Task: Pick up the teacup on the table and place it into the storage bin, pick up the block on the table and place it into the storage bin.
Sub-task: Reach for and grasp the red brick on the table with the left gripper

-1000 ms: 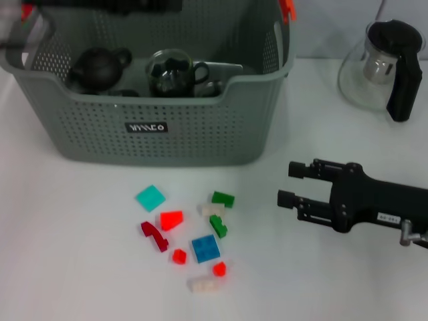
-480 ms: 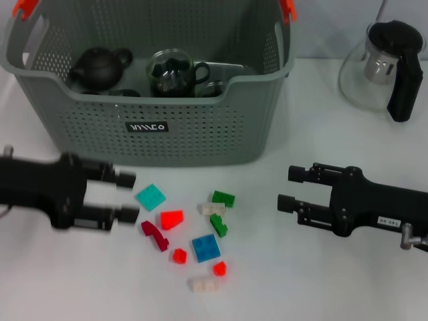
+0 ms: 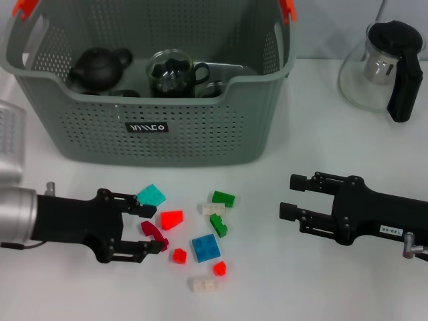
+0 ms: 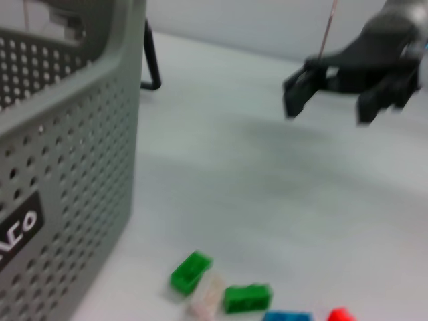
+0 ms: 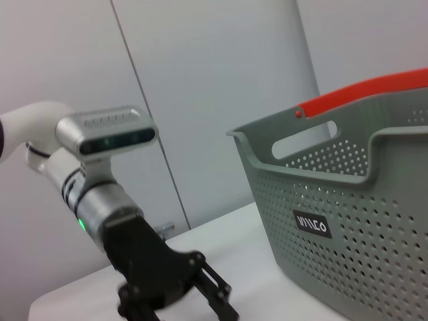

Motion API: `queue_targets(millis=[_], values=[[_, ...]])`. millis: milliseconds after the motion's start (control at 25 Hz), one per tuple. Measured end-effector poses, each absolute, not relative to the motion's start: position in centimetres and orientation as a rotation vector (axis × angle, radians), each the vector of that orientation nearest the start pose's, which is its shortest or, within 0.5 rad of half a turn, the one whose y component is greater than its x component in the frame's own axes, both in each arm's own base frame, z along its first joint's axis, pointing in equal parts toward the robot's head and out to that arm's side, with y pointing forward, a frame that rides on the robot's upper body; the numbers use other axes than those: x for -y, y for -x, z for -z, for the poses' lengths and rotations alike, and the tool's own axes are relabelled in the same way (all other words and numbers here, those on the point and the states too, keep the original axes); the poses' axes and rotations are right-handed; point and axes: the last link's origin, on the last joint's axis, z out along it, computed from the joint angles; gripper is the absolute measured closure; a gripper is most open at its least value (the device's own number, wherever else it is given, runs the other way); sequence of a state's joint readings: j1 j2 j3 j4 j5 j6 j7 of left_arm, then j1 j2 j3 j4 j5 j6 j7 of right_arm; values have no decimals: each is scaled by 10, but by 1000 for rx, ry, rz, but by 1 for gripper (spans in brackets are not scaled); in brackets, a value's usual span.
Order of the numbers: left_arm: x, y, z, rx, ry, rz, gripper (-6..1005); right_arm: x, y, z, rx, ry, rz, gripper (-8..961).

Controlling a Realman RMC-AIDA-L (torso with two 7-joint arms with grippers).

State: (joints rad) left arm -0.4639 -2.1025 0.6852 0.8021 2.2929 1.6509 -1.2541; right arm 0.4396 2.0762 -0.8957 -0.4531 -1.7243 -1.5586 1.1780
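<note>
A glass teacup (image 3: 175, 72) is sitting inside the grey perforated storage bin (image 3: 187, 134) beside a dark teapot (image 3: 99, 65), so the teacup half is looking done, while the blocks are all lying loose on the white table (image 3: 321, 267) just in front of the bin. The left gripper (image 3: 152, 229) is hovering low with its fingers spread wide around a dark red curved block (image 3: 154, 235), a small arched piece lying flat between the teal block (image 3: 151, 196) and the red one (image 3: 172, 219), apparently not yet grasped. The right gripper (image 3: 289, 195) is idling with fingers apart, well off to the other side of the pile.
</note>
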Motion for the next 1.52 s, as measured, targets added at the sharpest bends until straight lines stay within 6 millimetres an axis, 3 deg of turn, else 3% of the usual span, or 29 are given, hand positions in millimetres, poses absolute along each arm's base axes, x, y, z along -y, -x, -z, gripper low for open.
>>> queue_targets(millis=[80,320,1280,1520], values=[[-289,301,19,355,2890,272,341,-288,-271,37,-629,2718,-921,279],[-288,308,31,371,2842,249,341,-288,-272,38,-634,2714,-917,279],[-288,317,30,411,2782,234,340,-287,-271,38,-642,2722,-923,280],[-286,315,19,459,2755,333,331,-288,-271,37,-641,2723,-920,280]])
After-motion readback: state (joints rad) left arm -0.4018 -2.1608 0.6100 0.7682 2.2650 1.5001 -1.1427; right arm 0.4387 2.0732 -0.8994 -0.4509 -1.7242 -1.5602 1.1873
